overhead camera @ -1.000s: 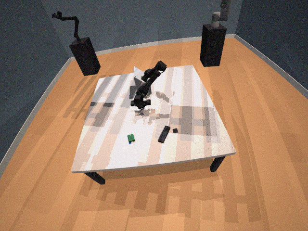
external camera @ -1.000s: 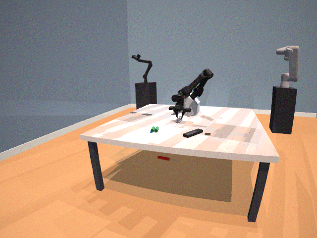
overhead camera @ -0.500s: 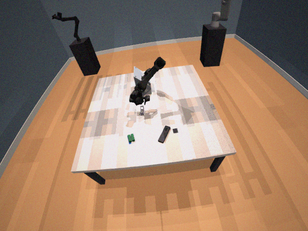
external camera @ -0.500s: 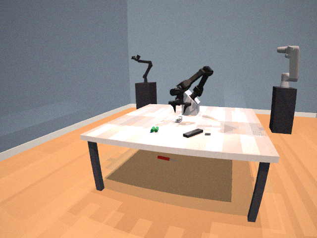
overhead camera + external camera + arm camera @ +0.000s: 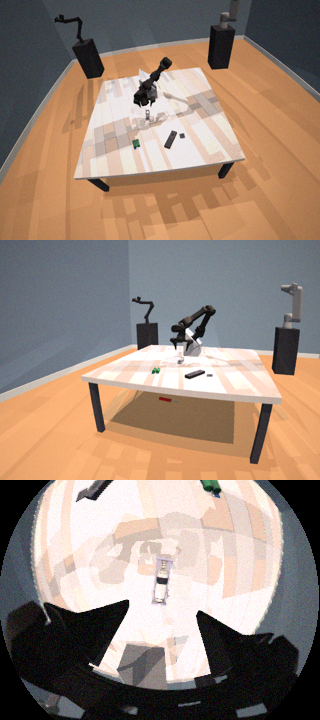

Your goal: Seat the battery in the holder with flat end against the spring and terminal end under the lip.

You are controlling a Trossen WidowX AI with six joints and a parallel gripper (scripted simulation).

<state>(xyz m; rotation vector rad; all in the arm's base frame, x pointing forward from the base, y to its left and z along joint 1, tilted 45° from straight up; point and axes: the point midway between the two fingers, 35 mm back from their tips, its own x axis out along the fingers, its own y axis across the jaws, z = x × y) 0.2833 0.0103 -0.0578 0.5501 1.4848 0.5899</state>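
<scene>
Battery (image 5: 160,582) sits lengthwise in the holder (image 5: 162,560) near mid-table, just in front of the arm's base. In wrist view it looks straight in the cradle, pale body w/ a dark band across the middle; too small to tell if the terminal end is under the lip or the flat end is on the spring. Top view shows the same small pale unit (image 5: 147,114), details blurred.

Handling, as a judgement: small rigid cylinder, light, smooth metal skin so prob. slippery, rolls freely if it leaves the cradle. Not fragile itself, but holder's spring and lip likely are. If a re-grip were needed, take it across the middle of the barrel, fingers on the round sides, clear of both ends, so it can tilt in under the lip w/o forcing.

Gripper (image 5: 162,619) hangs above and apart from the holder, jaws spread nearly full width, nothing between them. Exterior view confirms air between the fingertips (image 5: 176,342) and the holder (image 5: 180,360). So release looks done; seating prob. ok but unconfirmed.

Around: green cells (image 5: 135,143) toward the table's (image 5: 211,155) front edge, well apart from the holder. Black remote (image 5: 170,139) w/ a small dark cover (image 5: 182,135) just beside it, also well apart. Red screwdriver (image 5: 165,399) on the floor under the table. Nothing stands near the holder; only the white mount block (image 5: 192,348) behind the arm is close, and it's not in the retreat path upward.
</scene>
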